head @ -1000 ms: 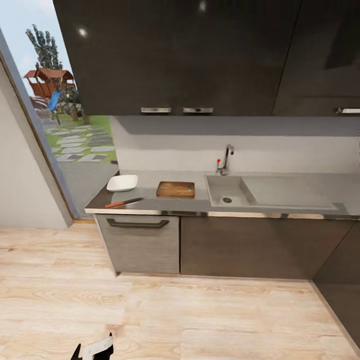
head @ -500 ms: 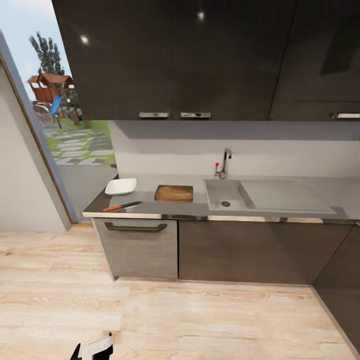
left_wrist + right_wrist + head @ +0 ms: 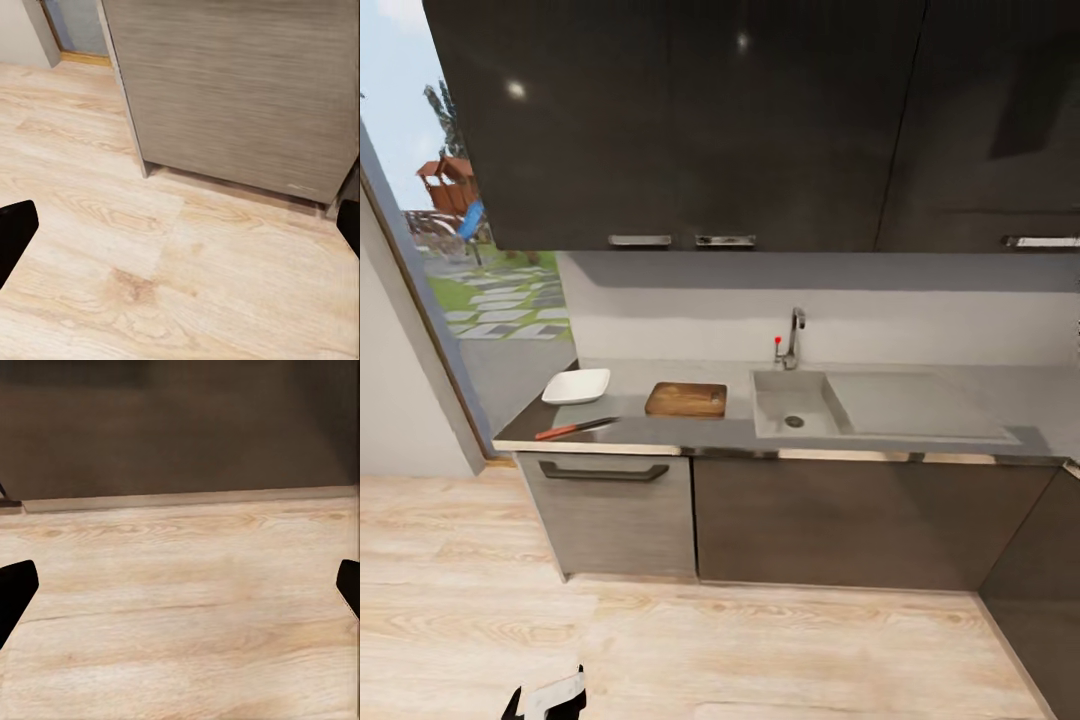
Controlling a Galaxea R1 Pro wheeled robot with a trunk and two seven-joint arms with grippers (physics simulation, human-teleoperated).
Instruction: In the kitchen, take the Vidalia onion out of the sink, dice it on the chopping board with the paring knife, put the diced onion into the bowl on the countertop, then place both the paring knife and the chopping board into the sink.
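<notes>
Chopping board (image 3: 686, 399): lies between bowl (image 3: 576, 385) and sink (image 3: 792, 405) toward the counter's left end, shifts only with the camera; means still approaching, left gripper (image 3: 180, 232) and right gripper (image 3: 180, 592) wide, empty.

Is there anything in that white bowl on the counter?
Empty, as far as the head view shows: the bowl shows plain white inside, at the countertop's left end.

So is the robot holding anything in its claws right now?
No, nothing. Both the left gripper and the right gripper are open, over bare wood floor.
</notes>
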